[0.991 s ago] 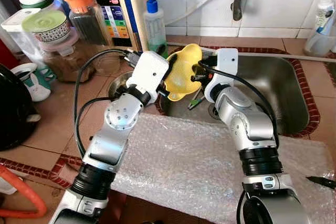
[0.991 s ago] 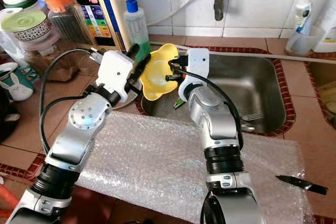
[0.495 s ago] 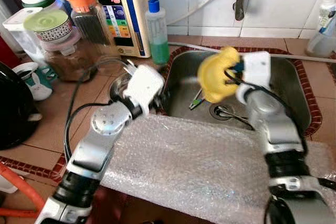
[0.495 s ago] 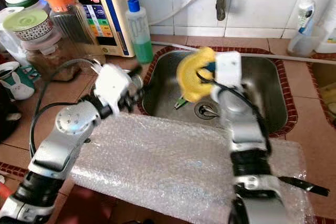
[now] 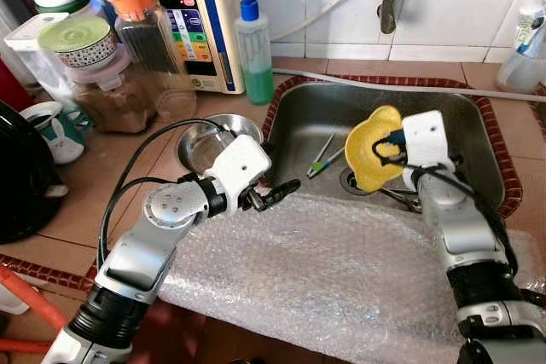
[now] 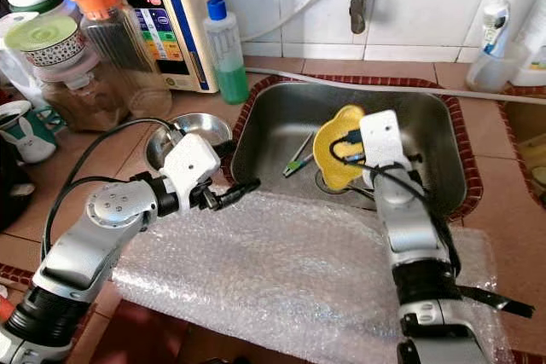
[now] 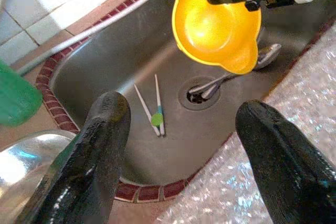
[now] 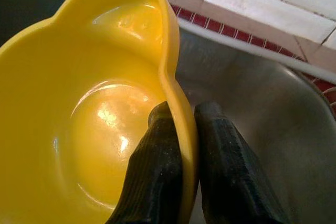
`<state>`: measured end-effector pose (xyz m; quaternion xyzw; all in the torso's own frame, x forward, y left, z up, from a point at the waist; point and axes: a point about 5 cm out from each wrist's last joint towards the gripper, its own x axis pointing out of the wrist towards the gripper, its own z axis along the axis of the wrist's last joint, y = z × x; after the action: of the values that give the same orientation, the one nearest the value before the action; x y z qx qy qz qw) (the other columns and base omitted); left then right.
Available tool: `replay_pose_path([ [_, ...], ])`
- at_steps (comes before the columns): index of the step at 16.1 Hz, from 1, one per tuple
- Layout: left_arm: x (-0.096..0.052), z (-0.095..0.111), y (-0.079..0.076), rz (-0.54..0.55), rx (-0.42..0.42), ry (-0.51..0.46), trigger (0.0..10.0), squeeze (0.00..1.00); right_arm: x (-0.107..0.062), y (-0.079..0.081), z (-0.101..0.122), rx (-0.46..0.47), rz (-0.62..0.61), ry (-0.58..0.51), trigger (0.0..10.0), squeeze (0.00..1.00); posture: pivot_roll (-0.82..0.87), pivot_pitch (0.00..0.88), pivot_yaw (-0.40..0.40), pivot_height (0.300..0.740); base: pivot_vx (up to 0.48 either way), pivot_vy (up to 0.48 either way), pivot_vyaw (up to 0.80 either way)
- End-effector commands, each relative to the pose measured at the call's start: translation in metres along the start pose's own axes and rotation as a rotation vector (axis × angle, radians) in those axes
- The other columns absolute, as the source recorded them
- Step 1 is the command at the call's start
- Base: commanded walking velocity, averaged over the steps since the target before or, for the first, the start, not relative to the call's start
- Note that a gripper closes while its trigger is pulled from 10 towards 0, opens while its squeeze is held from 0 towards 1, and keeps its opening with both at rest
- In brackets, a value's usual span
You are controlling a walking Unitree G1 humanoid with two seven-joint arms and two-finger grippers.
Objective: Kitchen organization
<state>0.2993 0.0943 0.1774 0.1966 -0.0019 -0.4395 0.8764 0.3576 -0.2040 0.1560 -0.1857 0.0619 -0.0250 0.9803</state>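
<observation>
Bowl, yellow, hangs over the sink: your right end effector pinches its rim so it can drain. Your left end effector is wide open, empty, near the sink's left edge.

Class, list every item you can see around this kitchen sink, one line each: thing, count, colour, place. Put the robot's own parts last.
Yellow plastic bowl: one, yellow, held over the sink.
Stainless steel sink: one, silver, set into the tiled counter.
Chopsticks: one pair, pale with green, on the sink floor.
Small steel bowl: one, silver, left of the sink.
Green soap bottle: one, green with blue cap, behind the sink's left corner.
Orange-lidded jar: one, clear, back left.
Bubble wrap sheet: one, clear, on the counter in front of the sink.
Left gripper: one, black, open, above the bubble wrap's edge.
Right gripper: one, black, shut on the bowl's rim.
</observation>
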Motion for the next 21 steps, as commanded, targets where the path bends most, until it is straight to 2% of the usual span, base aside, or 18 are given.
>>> replay_pose_path([
  [1,-0.003,0.0,-0.002,-0.021,0.011,0.013,10.0,1.0,0.0,0.005,0.002,-0.003,0.024,-0.016,2.2,0.0,-0.22,0.1,0.161,0.74,0.0,0.0,0.0],
  [2,-0.003,0.0,-0.002,-0.027,0.016,0.02,10.0,1.0,0.0,0.005,0.002,0.0,0.028,-0.016,7.2,0.0,-0.22,0.1,0.161,0.74,0.0,0.0,0.0],
  [3,-0.004,-0.001,-0.003,-0.035,0.013,0.027,10.0,1.0,0.0,0.005,0.002,0.007,0.032,-0.017,10.0,1.0,-0.22,0.1,0.161,0.74,0.0,0.0,0.0],
  [8,-0.003,-0.001,-0.003,-0.035,0.018,0.036,10.0,1.0,0.001,0.006,0.0,0.02,0.062,-0.01,10.0,1.0,-0.22,0.093,0.162,0.74,0.0,0.0,0.0],
  [12,-0.003,-0.001,-0.003,-0.02,0.017,0.028,10.0,1.0,0.0,0.014,-0.007,0.001,0.145,0.042,10.0,1.0,-0.22,0.09,0.159,0.74,0.0,0.0,0.0],
  [13,-0.002,-0.002,-0.004,-0.022,0.018,0.03,10.0,1.0,-0.001,0.021,-0.013,-0.073,0.212,0.068,10.0,1.0,-0.22,0.09,0.159,0.74,0.0,0.0,0.0],
  [14,-0.002,-0.002,-0.004,-0.023,0.017,0.03,10.0,1.0,-0.004,0.029,-0.018,-0.189,0.292,0.066,10.0,1.0,-0.22,0.091,0.16,0.74,0.0,0.0,0.0],
  [15,-0.002,-0.001,-0.005,-0.023,0.015,0.029,10.0,1.0,-0.006,0.032,-0.02,-0.196,0.323,0.071,10.0,1.0,-0.22,0.092,0.162,0.74,0.0,0.0,0.0],
  [18,-0.001,-0.001,-0.005,-0.023,0.017,0.029,10.0,1.0,-0.006,0.035,-0.022,-0.1,0.345,0.1,10.0,1.0,-0.22,0.092,0.161,0.74,0.0,0.0,0.0],
  [21,-0.003,-0.001,-0.004,-0.019,0.017,0.029,10.0,1.0,-0.002,0.031,-0.012,0.076,0.281,0.076,10.0,1.0,-0.21,0.099,0.165,0.74,0.0,0.0,0.0],
])
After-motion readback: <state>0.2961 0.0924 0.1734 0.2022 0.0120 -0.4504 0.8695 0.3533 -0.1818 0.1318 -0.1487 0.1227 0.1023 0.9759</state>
